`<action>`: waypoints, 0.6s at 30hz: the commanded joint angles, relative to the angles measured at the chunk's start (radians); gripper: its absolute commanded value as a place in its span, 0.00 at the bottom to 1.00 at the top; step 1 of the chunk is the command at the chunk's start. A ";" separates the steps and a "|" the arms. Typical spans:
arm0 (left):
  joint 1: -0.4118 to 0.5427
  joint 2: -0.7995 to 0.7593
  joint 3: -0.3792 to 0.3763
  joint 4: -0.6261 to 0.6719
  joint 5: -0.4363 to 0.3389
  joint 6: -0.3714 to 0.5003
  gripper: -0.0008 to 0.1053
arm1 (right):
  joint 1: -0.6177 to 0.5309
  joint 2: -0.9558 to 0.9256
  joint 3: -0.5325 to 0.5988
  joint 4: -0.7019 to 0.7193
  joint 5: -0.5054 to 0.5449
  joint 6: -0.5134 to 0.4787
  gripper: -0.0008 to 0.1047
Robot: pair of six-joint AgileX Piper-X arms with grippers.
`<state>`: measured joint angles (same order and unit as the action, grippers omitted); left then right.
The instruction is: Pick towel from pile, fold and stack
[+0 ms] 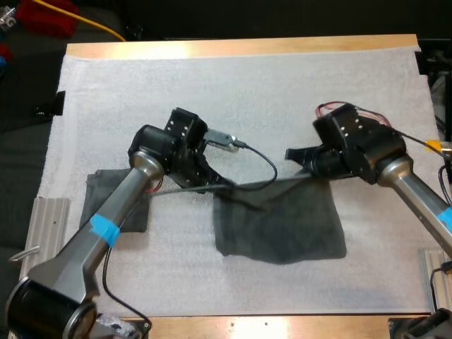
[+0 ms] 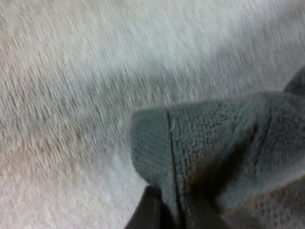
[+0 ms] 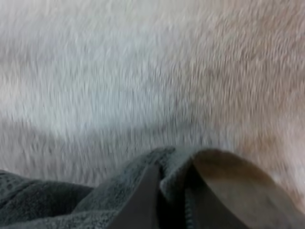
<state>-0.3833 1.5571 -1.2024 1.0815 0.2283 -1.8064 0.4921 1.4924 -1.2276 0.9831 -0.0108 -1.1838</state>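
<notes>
A dark grey-green towel [image 1: 282, 222] hangs spread between my two grippers over the middle of the white mat, its lower part resting on the mat. My left gripper [image 1: 220, 185] is shut on the towel's left top corner [image 2: 190, 157]; its black fingertips [image 2: 147, 210] pinch the hem. At the towel's right top corner [image 3: 176, 167], my right gripper [image 1: 311, 173] is shut on the cloth, with a finger [image 3: 228, 191] pressing on each side. A second towel [image 1: 106, 201] lies flat at the mat's left, partly under my left arm.
The white mat [image 1: 247, 92] covers most of the wooden table [image 1: 240, 46], with open room toward the far side. Metal rails stand at the left [image 1: 46, 226] and right [image 1: 434, 272] table edges. A yellow cable and a red object lie beyond the far left corner.
</notes>
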 commanded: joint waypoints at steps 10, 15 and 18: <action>0.081 0.110 -0.005 -0.147 0.173 -0.090 0.01 | -0.101 0.109 0.000 -0.170 -0.175 0.121 0.01; 0.104 0.172 -0.005 -0.195 0.250 -0.181 0.01 | -0.109 0.154 0.000 -0.219 -0.173 0.171 0.01; 0.114 0.211 -0.005 -0.265 0.302 -0.273 0.01 | -0.123 0.177 0.000 -0.274 -0.173 0.211 0.01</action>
<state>-0.2704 1.7677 -1.2024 0.8361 0.5123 -2.0472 0.3764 1.6727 -1.2276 0.7243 -0.1715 -0.9776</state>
